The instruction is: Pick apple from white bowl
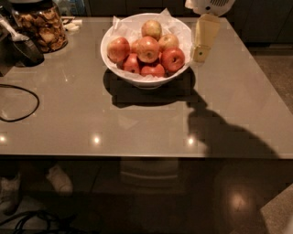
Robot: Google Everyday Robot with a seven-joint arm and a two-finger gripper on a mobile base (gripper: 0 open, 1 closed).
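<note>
The white bowl point(120, 69) stands on the grey table at the back centre, lined with crinkled white paper and filled with several apples. The apple point(148, 49), large and orange-red streaked with yellow, lies at the top middle of the pile. A paler yellow-green apple point(151, 29) sits behind it and deep-red apples point(172, 59) lie in front and to the right. My gripper point(200, 54) hangs from its white wrist point(210, 5) just right of the bowl's rim, pointing down, higher than the apples and apart from them.
A glass jar point(39, 25) of brown snacks stands at the back left, with a dark scoop point(25, 48) beside it. A black cable point(18, 107) loops on the table's left. The table's front edge point(146, 157) runs across the middle; the arm's shadow point(215, 132) falls front right.
</note>
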